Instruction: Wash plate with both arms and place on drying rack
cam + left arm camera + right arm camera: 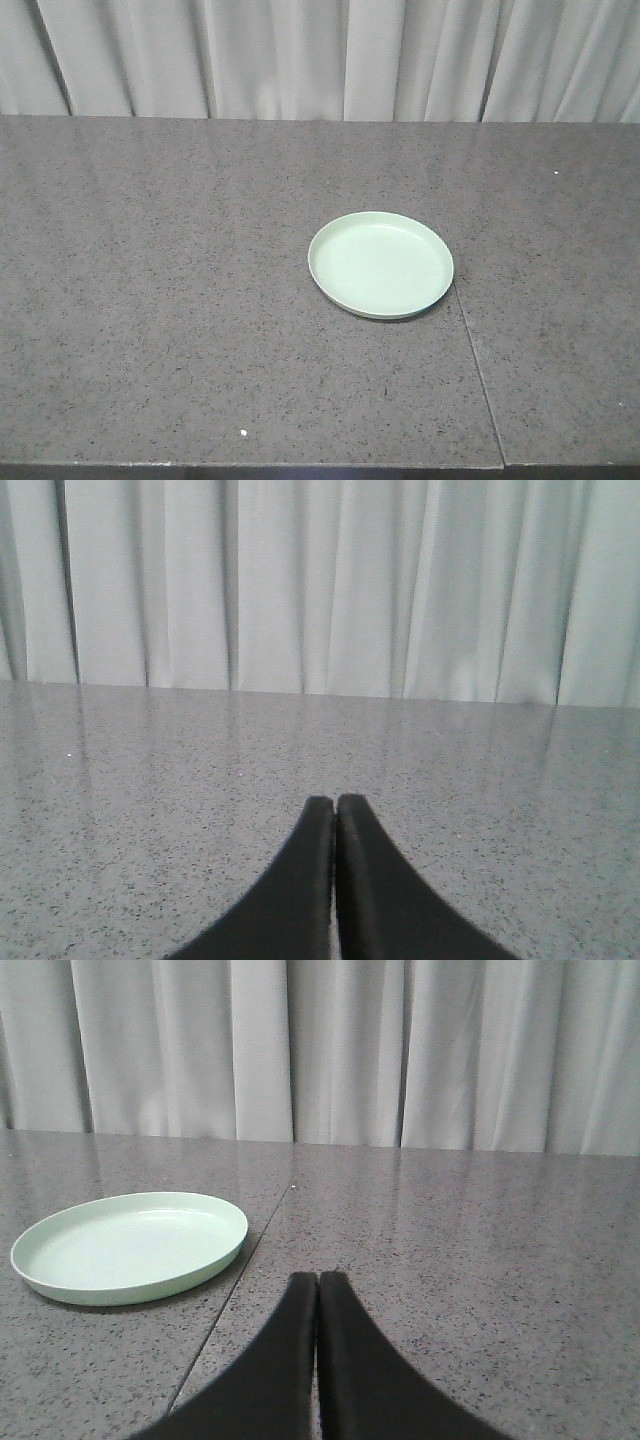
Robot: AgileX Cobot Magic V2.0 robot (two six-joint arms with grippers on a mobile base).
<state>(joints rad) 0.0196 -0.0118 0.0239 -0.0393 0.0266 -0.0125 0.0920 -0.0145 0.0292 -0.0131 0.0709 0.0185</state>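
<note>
A round pale mint-green plate (381, 264) lies flat on the grey speckled counter, right of centre in the front view. The right wrist view shows the plate (130, 1245) ahead and to the left of my right gripper (318, 1278), whose black fingers are pressed together with nothing between them. My left gripper (335, 802) is shut too, low over bare counter, and no plate appears in its view. Neither arm shows in the front view. The drying rack is out of view.
A thin seam (470, 340) runs across the counter (150, 300) just right of the plate. Pale pleated curtains (320, 55) hang behind the counter's far edge. The counter's front edge (250, 465) lies at the bottom of the front view.
</note>
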